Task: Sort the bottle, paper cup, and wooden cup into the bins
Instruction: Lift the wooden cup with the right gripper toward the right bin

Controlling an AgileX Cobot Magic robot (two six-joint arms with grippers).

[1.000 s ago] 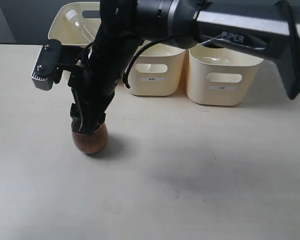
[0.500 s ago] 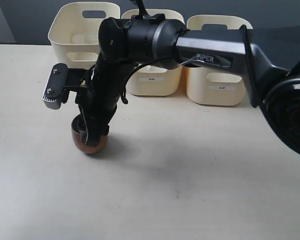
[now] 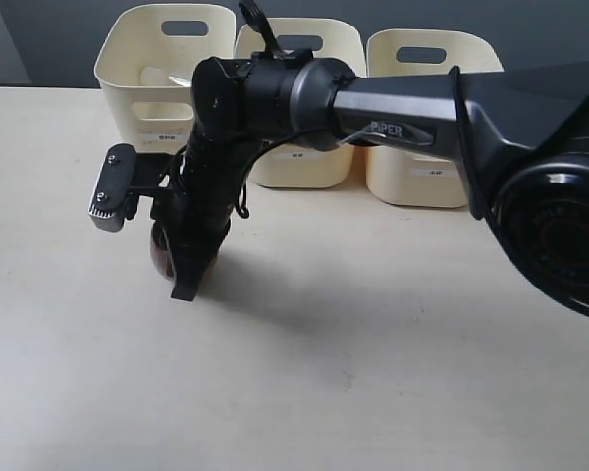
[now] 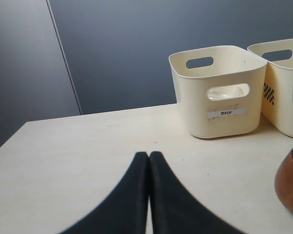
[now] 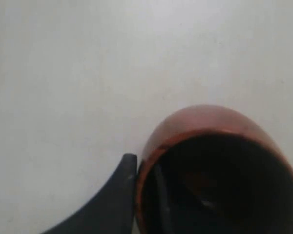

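The wooden cup (image 3: 159, 247) (image 5: 205, 122) is dark brown and rounded, and sits left of middle on the table, mostly hidden by my right arm. My right gripper (image 3: 183, 277) (image 5: 144, 171) has reached across to the left and is shut on the cup's wall, one finger outside the rim and one inside. The cup's edge also shows in the left wrist view (image 4: 289, 184). My left gripper (image 4: 149, 156) is shut on nothing, well above the table and apart from the cup. Three cream bins (image 3: 128, 51) (image 3: 304, 162) (image 3: 422, 167) line the back. The bottle shows in part in the left bin, and the paper cup is hidden.
The right arm's long black body (image 3: 412, 98) stretches across the front of the middle and right bins. Its wrist camera box (image 3: 113, 191) sticks out to the left of the cup. Beige table (image 3: 373, 373) lies bare in front and to the right.
The right jaws have closed on the wooden cup's wall. The arm has come down, uncovering the bins, and the cup now sits more hidden behind the fingers.
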